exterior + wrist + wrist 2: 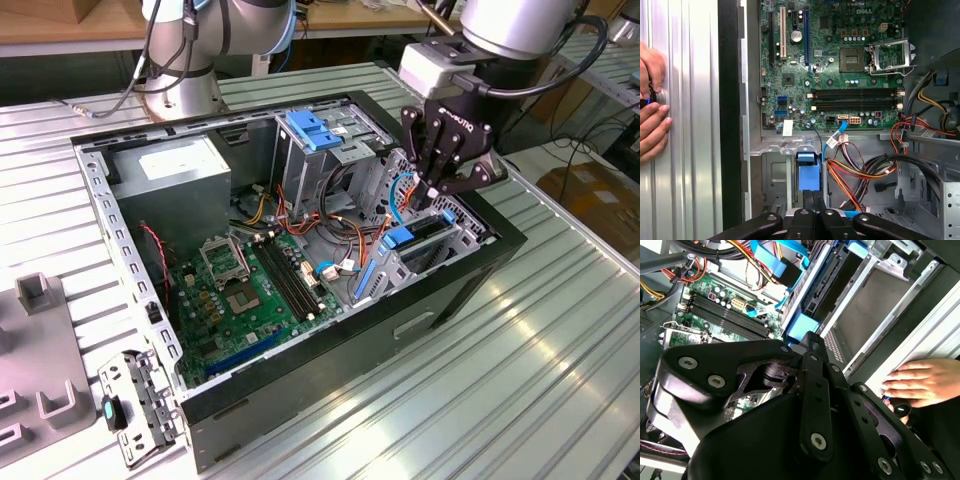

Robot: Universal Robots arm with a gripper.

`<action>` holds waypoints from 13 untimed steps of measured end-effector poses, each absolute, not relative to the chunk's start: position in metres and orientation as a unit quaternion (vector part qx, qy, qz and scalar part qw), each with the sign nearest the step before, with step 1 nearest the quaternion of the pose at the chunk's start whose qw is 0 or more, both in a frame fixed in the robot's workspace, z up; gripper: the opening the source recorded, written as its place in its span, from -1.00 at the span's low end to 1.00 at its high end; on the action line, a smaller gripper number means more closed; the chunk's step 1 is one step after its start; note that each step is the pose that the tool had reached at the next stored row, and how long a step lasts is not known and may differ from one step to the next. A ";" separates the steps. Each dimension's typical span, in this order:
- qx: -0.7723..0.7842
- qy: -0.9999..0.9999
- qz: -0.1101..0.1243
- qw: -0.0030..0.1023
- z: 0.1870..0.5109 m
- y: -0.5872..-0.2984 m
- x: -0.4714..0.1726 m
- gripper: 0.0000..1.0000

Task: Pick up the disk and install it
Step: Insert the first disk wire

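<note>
The disk [420, 238] stands on edge in the low drive bay at the exterior view's right end of the open computer case [330, 370], its blue carrier [397, 240] facing the motherboard. My gripper [432, 192] hangs straight above it, fingers drawn together and shut, tips just over the carrier's blue end. In the first wrist view the blue carrier tab [807, 172] lies right in front of my closed fingertips [802, 217]. The second wrist view shows the same blue tab [802, 326] beyond the gripper [810, 347], and the disk's dark edge [832, 280] in the metal bay.
Inside the case are a green motherboard [240, 290], a grey power-supply box [180, 170], a tall bay topped by a light-blue bracket [315, 130], and loose orange and yellow cables [860, 175]. A person's hand [650, 100] rests on the ribbed table [540, 380] beside the case.
</note>
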State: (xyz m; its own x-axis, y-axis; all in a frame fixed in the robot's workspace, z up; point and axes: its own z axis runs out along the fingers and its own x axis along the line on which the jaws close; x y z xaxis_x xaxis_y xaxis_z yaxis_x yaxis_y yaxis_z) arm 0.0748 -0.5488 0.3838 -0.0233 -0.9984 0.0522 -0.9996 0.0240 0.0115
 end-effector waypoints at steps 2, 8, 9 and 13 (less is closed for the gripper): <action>0.698 -0.715 0.014 0.023 0.384 -0.549 0.079 -0.79; 0.706 -0.708 0.014 0.023 0.384 -0.549 0.083 -0.79; 0.718 -0.696 0.015 0.022 0.384 -0.549 0.083 -0.79; 0.739 -0.673 0.015 0.022 0.384 -0.549 0.083 -0.79</action>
